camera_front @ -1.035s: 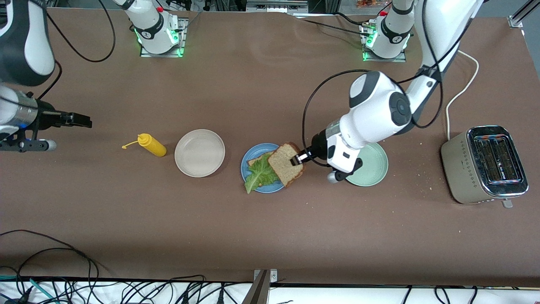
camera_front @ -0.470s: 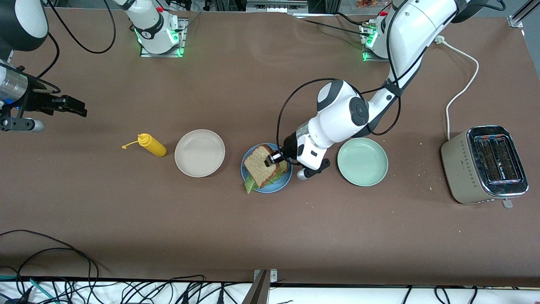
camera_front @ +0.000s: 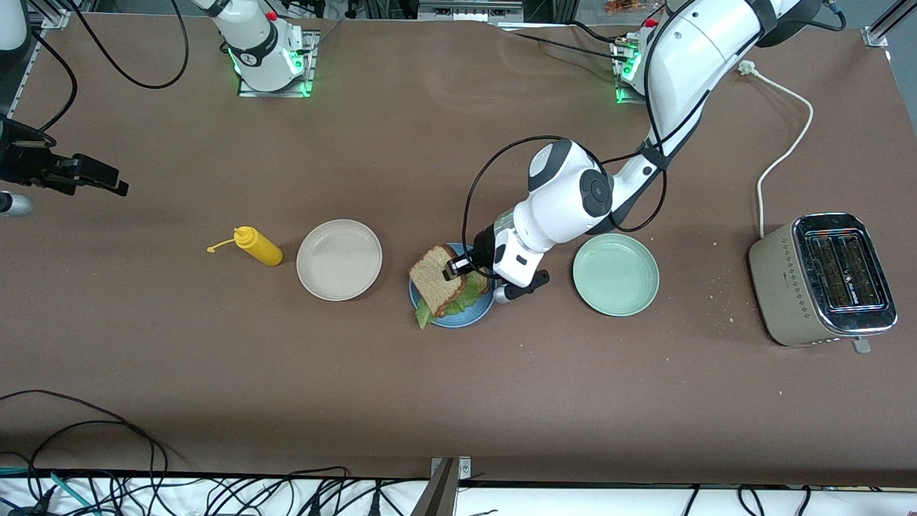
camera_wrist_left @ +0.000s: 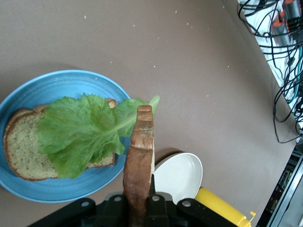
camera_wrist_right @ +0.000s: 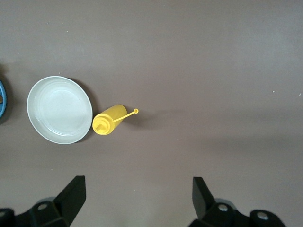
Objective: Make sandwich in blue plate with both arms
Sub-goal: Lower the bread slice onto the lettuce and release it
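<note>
A brown matte surface (camera_front: 458, 387) carries everything. The left gripper (camera_front: 454, 268), fingers clamped on an upright brown whole-grain bread slice (camera_wrist_left: 139, 165), hangs over the round blue plate (camera_wrist_left: 66, 80), where a ruffled green lettuce leaf (camera_wrist_left: 80, 132) covers another slice (camera_wrist_left: 21, 146). The right gripper (camera_wrist_right: 137, 196) waits, fingers spread, above the surface near a yellow squeeze bottle (camera_wrist_right: 108, 120).

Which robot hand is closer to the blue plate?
The left. The left gripper hangs right over the blue plate, holding a bread slice. The right gripper waits open above the table's right-arm end.
</note>
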You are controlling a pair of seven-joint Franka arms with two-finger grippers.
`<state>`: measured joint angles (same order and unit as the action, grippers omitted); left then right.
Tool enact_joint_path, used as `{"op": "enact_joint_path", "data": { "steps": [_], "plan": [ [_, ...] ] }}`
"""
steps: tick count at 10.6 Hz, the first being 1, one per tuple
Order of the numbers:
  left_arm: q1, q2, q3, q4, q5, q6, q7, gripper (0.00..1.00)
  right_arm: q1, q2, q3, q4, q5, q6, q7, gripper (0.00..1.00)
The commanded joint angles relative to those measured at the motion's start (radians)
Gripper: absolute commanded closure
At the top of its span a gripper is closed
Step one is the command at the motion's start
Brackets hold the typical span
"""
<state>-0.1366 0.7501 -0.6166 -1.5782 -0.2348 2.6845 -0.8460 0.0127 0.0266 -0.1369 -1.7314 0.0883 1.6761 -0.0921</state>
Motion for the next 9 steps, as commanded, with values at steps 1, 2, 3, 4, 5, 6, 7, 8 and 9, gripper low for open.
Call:
{"op": "enact_joint_path", "data": {
  "steps": [1,2,3,4,5,6,7,8,9],
  "plan": [
    [-0.015,0.028,0.008,0.000,-0.009,0.020,0.065,1.00,0.000,-0.014,-0.003,0.019,0.001,-0.030,-0.015,0.00],
    [-0.014,0.031,0.008,0.000,-0.011,0.020,0.077,1.00,0.001,-0.010,0.003,0.033,-0.002,-0.030,-0.009,0.00],
    [-0.015,0.037,0.015,0.001,-0.011,0.020,0.093,1.00,0.003,0.002,0.005,0.036,-0.005,-0.023,-0.009,0.00],
    [-0.015,0.046,0.017,0.001,-0.011,0.020,0.114,1.00,0.003,0.006,0.005,0.044,-0.004,-0.012,-0.009,0.00],
    [-0.015,0.058,0.018,0.001,-0.011,0.020,0.133,1.00,0.004,0.009,0.008,0.056,-0.009,-0.012,-0.009,0.00],
    [-0.014,0.063,0.021,0.000,-0.011,0.020,0.143,1.00,0.003,0.006,0.006,0.049,-0.009,-0.022,-0.009,0.00],
    [-0.014,0.066,0.028,-0.002,-0.011,0.018,0.143,1.00,0.006,0.004,0.010,0.049,-0.028,-0.022,-0.011,0.00],
    [-0.014,0.074,0.029,-0.003,-0.011,0.017,0.142,1.00,0.025,0.006,0.025,0.049,-0.100,-0.022,-0.005,0.00],
    [-0.014,0.074,0.029,-0.014,-0.011,0.015,0.140,1.00,0.030,0.007,0.034,0.049,-0.117,-0.022,0.000,0.00]
  ]
}}
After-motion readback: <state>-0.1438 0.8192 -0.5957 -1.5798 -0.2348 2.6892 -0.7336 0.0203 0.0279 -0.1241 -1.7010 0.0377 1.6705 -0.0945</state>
